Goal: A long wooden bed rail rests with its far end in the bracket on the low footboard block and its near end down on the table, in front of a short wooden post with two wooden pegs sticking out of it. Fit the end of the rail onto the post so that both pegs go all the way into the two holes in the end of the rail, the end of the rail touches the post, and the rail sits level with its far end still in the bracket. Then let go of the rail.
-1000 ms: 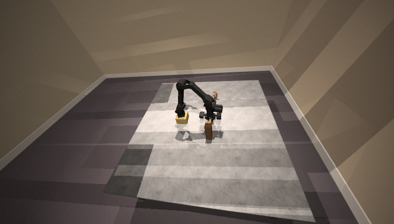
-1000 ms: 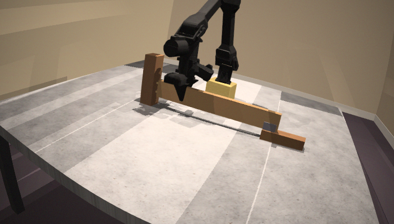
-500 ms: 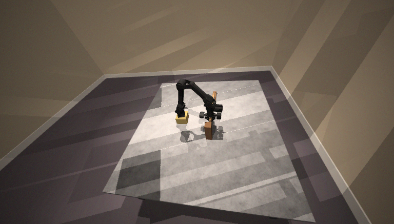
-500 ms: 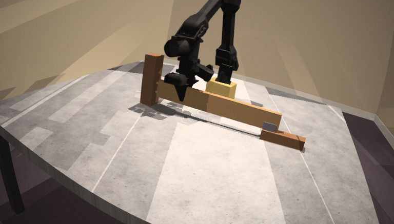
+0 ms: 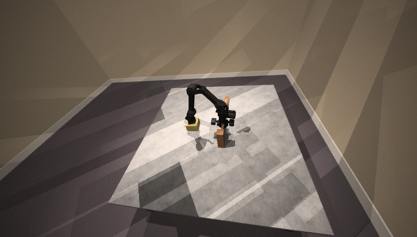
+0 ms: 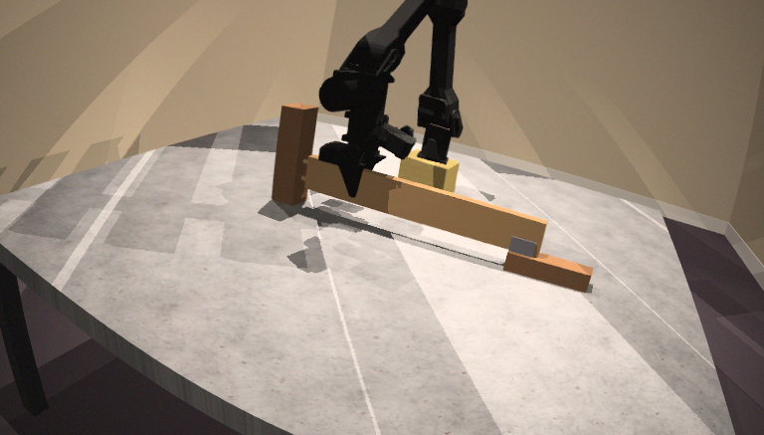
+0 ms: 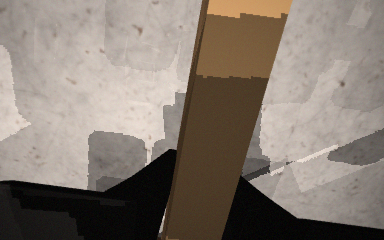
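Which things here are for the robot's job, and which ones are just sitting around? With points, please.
For the job:
- bed rail (image 5: 226,100) (image 6: 451,203) (image 7: 225,110), held in the jaws
- wooden post (image 5: 220,139) (image 6: 293,154) and its pegs
- low footboard block (image 6: 549,272) with its grey bracket (image 6: 523,246)

Not for the job:
- nothing loose; the yellow block (image 5: 193,126) (image 6: 426,173) sits under the arm's foot
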`<state>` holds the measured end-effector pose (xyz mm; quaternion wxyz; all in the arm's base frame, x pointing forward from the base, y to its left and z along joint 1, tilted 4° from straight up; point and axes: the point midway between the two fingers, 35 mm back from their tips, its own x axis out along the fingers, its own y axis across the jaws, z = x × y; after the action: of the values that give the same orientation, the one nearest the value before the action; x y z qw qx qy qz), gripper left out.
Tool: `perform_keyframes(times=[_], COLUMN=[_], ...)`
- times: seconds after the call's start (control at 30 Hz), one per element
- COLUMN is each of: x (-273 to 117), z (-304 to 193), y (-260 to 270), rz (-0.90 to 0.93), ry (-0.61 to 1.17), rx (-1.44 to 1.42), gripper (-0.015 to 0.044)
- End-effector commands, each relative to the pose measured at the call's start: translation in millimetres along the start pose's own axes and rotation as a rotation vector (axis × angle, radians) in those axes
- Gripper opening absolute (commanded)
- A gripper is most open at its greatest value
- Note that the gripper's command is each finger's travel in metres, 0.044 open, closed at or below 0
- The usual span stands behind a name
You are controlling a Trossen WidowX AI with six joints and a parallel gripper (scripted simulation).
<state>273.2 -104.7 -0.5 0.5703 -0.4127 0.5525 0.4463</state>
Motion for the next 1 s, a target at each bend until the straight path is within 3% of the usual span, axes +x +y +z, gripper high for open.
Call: perform_keyframes(times=[0.0,0.97], x=[-2.0,-4.6], z=[0.9,2.3], y=[-0.8,-0.9], rz=[-0.005,-0.005], ry=[0.000,0.000], rx=[0.000,0.000], gripper=[0.0000,0.0000])
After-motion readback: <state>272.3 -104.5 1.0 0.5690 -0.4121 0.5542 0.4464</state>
